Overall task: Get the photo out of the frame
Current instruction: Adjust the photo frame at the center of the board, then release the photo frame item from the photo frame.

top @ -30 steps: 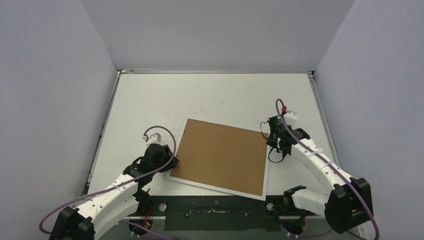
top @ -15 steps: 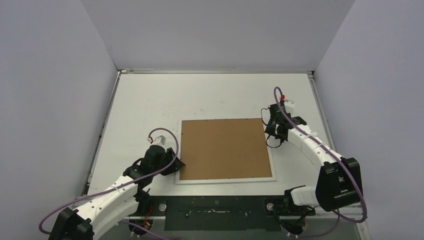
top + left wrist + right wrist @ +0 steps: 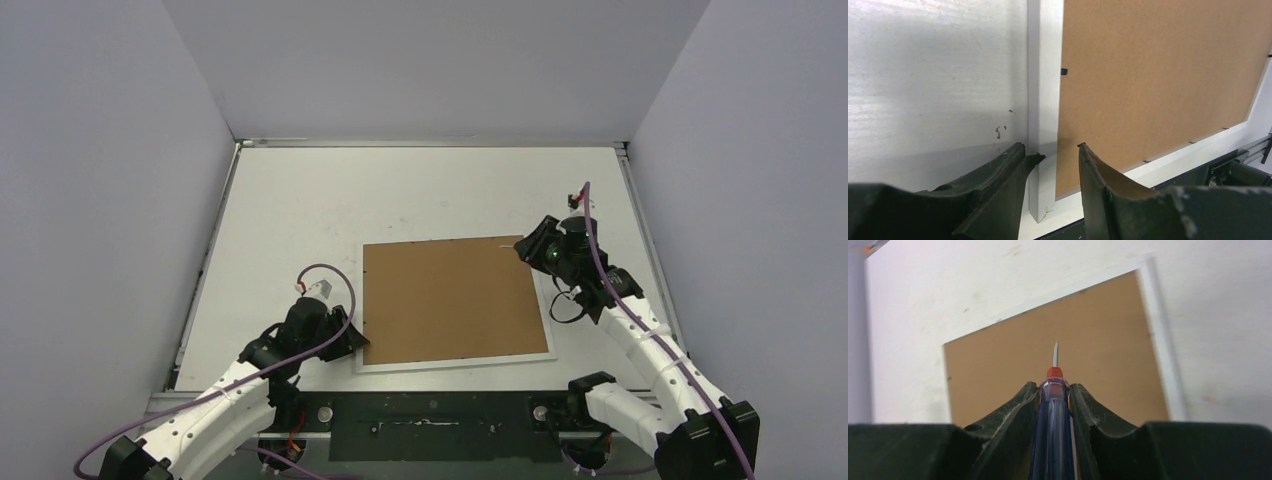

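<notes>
The large flat rectangular picture frame [image 3: 455,300], white-bordered with a brown fibreboard back, lies face down on the white bench [image 3: 300,200], between the two sets of fingers. The left fingers [image 3: 998,180] are apart and sit astride the frame's narrow white border strip [image 3: 1044,90], close to one corner. One finger is on the bench side, its tip seemingly against the strip's outer edge. The other is over the fibreboard back [image 3: 1158,75], with a sliver of brown showing between it and the strip. Ahead of these fingers a small black tab [image 3: 1064,71] sticks out where strip meets board. The right fingers [image 3: 1008,415] are clamped on a small screwdriver with a translucent blue handle and red collar [image 3: 1053,430]. Its thin metal blade [image 3: 1055,354] juts forward from between them, pointing over the brown back near the diagonally opposite corner of the frame. Whether the blade touches the board cannot be told.
</notes>
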You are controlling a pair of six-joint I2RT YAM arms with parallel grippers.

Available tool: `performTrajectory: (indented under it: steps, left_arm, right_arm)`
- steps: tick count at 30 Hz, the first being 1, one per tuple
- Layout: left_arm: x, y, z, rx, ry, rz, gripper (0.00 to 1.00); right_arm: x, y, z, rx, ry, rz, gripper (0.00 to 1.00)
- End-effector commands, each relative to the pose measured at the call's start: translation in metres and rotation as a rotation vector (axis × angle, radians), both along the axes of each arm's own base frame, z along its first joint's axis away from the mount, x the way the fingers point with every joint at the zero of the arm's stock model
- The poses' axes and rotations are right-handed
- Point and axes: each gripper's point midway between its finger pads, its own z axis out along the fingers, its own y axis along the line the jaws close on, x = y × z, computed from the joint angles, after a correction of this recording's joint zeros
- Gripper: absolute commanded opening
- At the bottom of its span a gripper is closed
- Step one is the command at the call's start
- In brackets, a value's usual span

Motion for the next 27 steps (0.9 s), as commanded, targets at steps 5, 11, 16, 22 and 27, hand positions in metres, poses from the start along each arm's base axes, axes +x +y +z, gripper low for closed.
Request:
performTrajectory:
  steps: [5,11,16,22,27]
  left_arm:
    - [0.000,0.014,-0.006,0.081,0.023,0.045,0.29]
    - [0.001,0.013,-0.014,0.097,0.043,0.038,0.28]
    - [-0.001,0.016,-0.017,0.118,0.066,0.048,0.26]
    - [-0.002,0.019,-0.018,0.129,0.066,0.061,0.19]
    - [-0.002,0.019,-0.017,0.122,0.060,0.060,0.21]
  right_arm:
    - [-0.027,0.152,0.014,0.339,-0.171,0.420,0.00]
    - [-0.049,0.221,-0.011,0.406,-0.094,0.569,0.00]
    - [-0.068,0.268,-0.036,0.402,-0.051,0.640,0.00]
    - [-0.076,0.299,-0.056,0.492,-0.024,0.672,0.00]
    - [-0.082,0.306,-0.067,0.482,0.003,0.677,0.00]
